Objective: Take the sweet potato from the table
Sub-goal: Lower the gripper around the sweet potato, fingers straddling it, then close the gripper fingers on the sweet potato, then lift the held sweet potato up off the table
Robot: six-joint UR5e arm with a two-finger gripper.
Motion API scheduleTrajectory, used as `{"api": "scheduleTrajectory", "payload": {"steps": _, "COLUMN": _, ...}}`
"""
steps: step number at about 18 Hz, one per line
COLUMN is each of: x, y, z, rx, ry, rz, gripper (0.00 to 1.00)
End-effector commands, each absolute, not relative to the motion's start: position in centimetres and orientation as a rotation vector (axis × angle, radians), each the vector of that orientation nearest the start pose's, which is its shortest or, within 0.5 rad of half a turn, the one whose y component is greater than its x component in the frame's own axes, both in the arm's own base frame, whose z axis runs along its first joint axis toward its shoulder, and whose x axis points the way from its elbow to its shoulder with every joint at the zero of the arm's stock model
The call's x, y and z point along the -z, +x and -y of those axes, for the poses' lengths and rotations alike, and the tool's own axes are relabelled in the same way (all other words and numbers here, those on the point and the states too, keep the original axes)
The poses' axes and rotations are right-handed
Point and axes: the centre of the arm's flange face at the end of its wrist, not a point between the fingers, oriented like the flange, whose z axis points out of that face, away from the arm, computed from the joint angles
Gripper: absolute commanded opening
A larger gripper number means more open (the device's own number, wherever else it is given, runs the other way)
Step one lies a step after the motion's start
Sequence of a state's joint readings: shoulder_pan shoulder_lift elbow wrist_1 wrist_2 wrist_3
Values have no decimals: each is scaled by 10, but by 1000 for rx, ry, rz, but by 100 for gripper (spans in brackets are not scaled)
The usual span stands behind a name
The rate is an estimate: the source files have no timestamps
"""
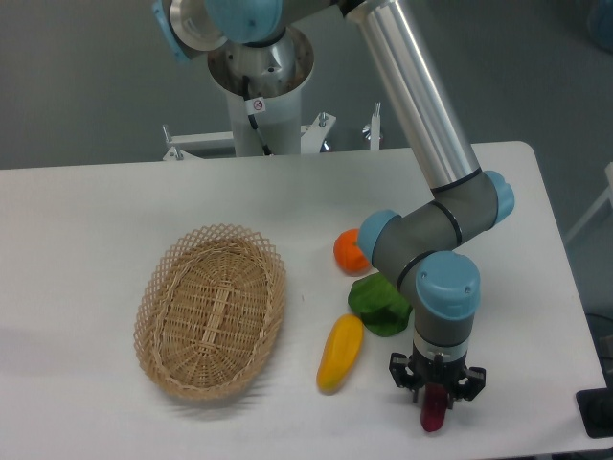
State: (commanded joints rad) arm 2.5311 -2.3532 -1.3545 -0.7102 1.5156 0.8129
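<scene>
The slim, dark purple-magenta sweet potato (433, 410) lies near the front right edge of the large white table (96, 220), its far end tucked up between the black fingers of the two-finger gripper (436, 387). The fingers sit close on either side of that end; from where I stand I can't make out the contact itself, or whether they have closed onto the tuber. The lower end of the sweet potato looks to be resting on the tabletop, or very near it, so I'd say the lift is yet to come, though whether the grasp is already made I can't tell.

Just beyond the gripper, partly behind the grey-and-blue wrist, sits a leafy green vegetable (376, 305). Beside that, to the left, is a yellow-orange oblong vegetable (340, 352), lying clear of the sweet potato. Further back, a round orange fruit (347, 251) is half hidden by the arm's elbow joint. Well off to the left stands an oval woven wicker basket (211, 310), with nothing in it.

Counting: one sweet potato, one yellow vegetable, one green leafy one, one orange fruit, one basket, one arm.
</scene>
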Motion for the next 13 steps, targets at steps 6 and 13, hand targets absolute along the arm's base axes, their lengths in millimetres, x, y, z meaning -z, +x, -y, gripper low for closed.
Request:
{"api": "scheduleTrajectory", "payload": {"steps": 6, "x": -216, "y": -537, "z": -545, "rx": -330, "ry": -2876, "rz": 83, "gripper": 44}}
{"api": "scheduleTrajectory", "payload": {"steps": 13, "x": -256, "y": -533, "z": -538, "rx": -375, "ry": -2851, "rz": 24, "gripper": 37}}
